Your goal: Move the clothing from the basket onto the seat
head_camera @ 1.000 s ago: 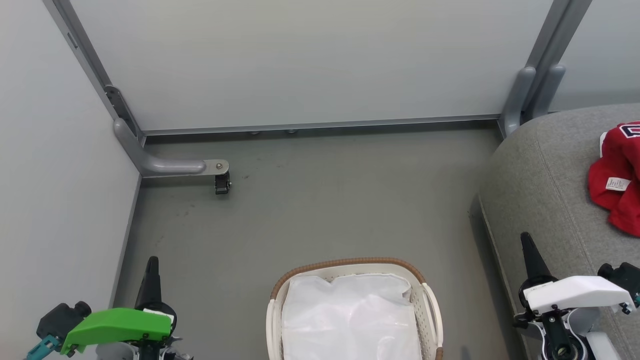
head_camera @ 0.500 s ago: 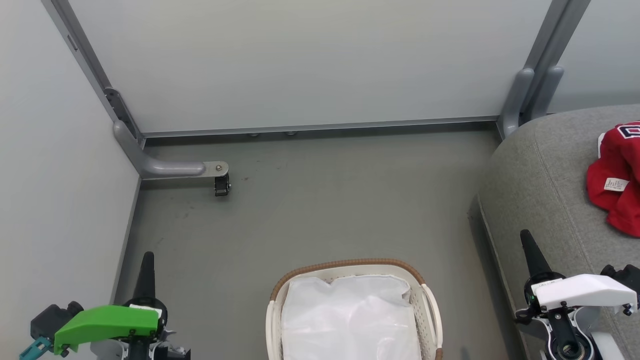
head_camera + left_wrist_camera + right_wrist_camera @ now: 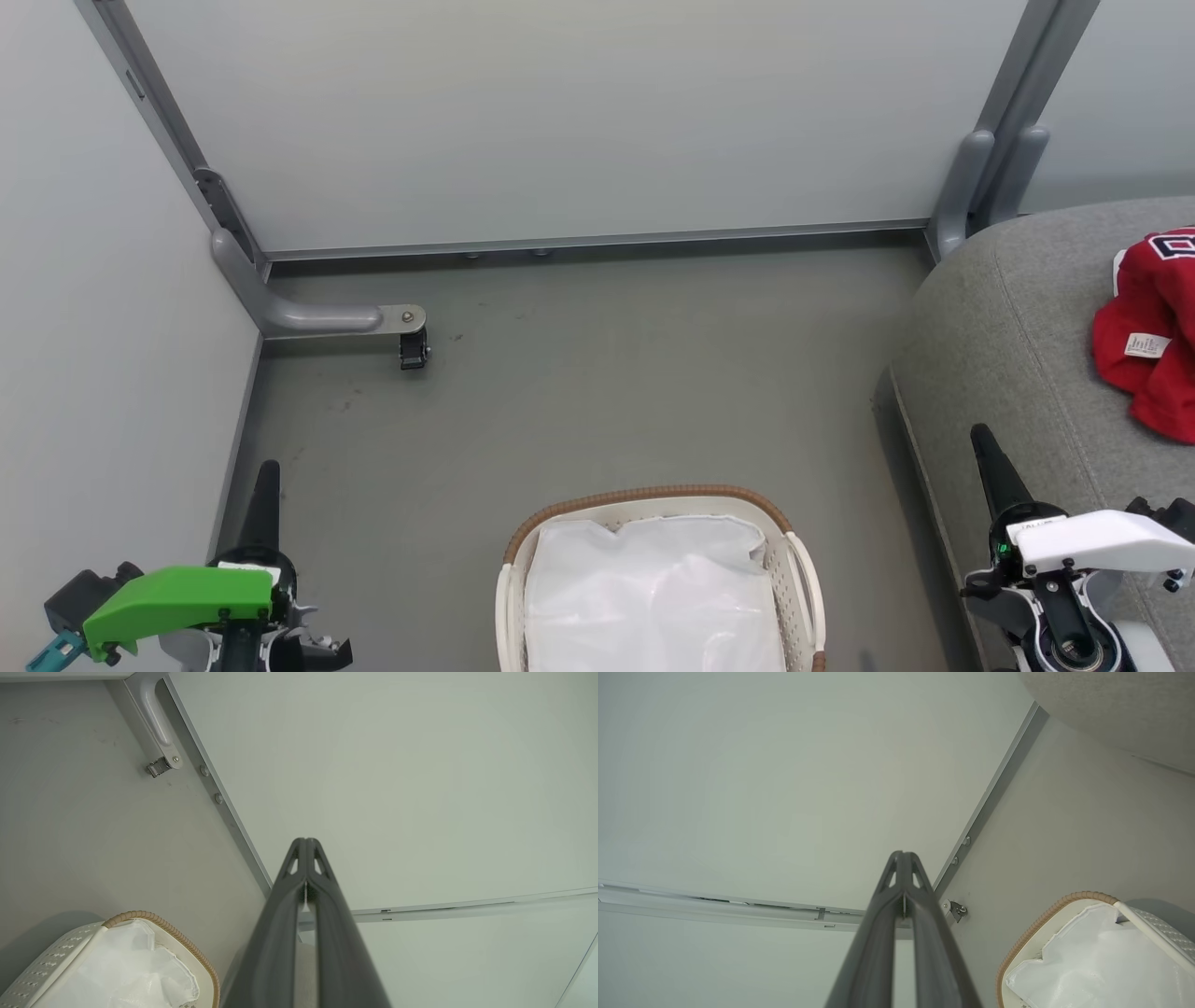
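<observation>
The red clothing [image 3: 1150, 327] with a small white tag lies bunched on the grey seat [image 3: 1018, 327] at the right edge of the head view. The white basket [image 3: 653, 504] with a brown woven rim stands on the floor at bottom centre, and inside it only the white liner [image 3: 653, 597] shows. The basket's rim [image 3: 159, 928] also appears in the left wrist view and the basket [image 3: 1045, 924] in the right wrist view. My left gripper [image 3: 264, 476] is shut at lower left, beside the wall. My right gripper [image 3: 982, 443] is shut at lower right, over the seat's near edge. Neither holds anything.
Pale partition walls close the space at the back and left. A grey bracket with a small caster [image 3: 414, 347] juts from the left corner. A grey post [image 3: 990, 168] stands at the back right beside the seat. Grey floor [image 3: 607, 373] lies between the basket and the back wall.
Both grippers have drawn slightly higher and outward in the head view. The view itself has shifted a little, with the clothing and the seat sliding slightly left.
</observation>
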